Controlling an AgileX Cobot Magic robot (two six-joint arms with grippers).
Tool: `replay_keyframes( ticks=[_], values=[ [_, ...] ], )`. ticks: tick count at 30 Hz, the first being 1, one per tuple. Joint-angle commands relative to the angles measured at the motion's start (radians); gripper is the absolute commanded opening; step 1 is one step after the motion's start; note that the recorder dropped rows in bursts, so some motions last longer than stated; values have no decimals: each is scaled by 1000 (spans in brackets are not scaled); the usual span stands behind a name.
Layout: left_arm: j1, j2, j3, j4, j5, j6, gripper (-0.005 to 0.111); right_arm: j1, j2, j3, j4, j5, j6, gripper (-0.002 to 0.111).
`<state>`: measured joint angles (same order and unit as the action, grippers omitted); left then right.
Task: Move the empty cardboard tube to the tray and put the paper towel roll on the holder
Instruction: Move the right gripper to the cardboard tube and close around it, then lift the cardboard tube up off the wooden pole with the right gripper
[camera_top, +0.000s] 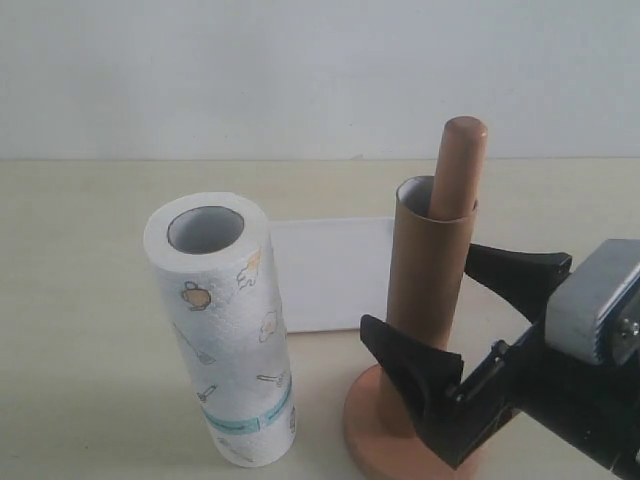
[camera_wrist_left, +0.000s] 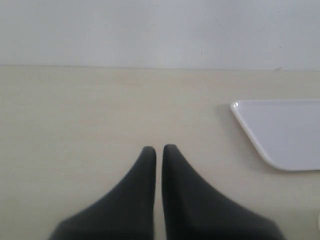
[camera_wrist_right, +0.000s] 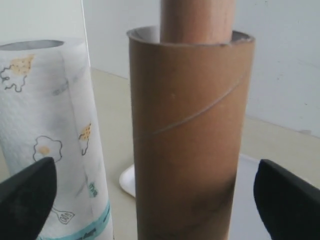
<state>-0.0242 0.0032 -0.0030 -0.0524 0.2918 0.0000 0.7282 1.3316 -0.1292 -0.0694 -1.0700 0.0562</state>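
Right gripper (camera_top: 418, 290) gapes wide astride the empty cardboard tube (camera_top: 425, 250), sleeved over the holder (camera_top: 460, 150), apparently not touching, poised to lift it toward the tray (camera_top: 320, 270) at ten o'clock; left gripper (camera_wrist_left: 159, 150) rests pinched, empty.

Looks like a robotics lab bench, plain pale cream tabletop (camera_top: 80, 250), blank white wall (camera_top: 300, 70) rising straight behind it, black two-fingered robot gripper (camera_top: 418, 288) on a dark arm (camera_top: 585, 405) with a grey metal housing (camera_top: 595, 295) reaching over the surface

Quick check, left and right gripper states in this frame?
Left gripper: shut, holding nothing.
Right gripper: open, one finger on each side of the empty cardboard tube, not gripping it.
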Motion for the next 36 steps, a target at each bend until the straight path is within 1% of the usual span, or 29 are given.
replay_keyframes(
  ticks=[1, 4, 5, 7, 10, 12, 13, 15, 17, 22, 26, 32, 36],
  values=[
    [2, -3, 3, -10, -1, 0, 4, 1, 65, -6, 9, -97, -6, 105],
    [2, -3, 3, -10, -1, 0, 4, 1, 77, -30, 9, -74, -3, 103],
    [2, -3, 3, -10, -1, 0, 4, 1, 77, -44, -6, -52, -3, 99],
    [2, -3, 3, -10, -1, 0, 4, 1, 77, -62, -21, -27, -3, 86],
    [2, -3, 3, -10, -1, 0, 4, 1, 77, -73, -1, -3, 8, 57],
    [2, -3, 3, -10, -1, 0, 4, 1, 77, -73, 39, 0, 14, 32],
    [2, -3, 3, -10, -1, 0, 4, 1, 77, -73, 59, 0, 14, 23],
    [2, -3, 3, -10, -1, 0, 4, 1, 77, -73, 122, 0, 19, -1],
    [2, -3, 3, -10, -1, 0, 4, 1, 77, -73, 167, 0, 22, 0],
    [2, -3, 3, -10, -1, 0, 4, 1, 77, -73, 164, -4, 22, 0],
    [2, -3, 3, -10, -1, 0, 4, 1, 77, -73, 124, -9, 22, 0],
    [2, -3, 3, -10, -1, 0, 4, 1, 77, -73, 41, -61, 22, 0],
    [2, -3, 3, -10, -1, 0, 4, 1, 73, -73, 29, -109, 22, 0]
  ],
)
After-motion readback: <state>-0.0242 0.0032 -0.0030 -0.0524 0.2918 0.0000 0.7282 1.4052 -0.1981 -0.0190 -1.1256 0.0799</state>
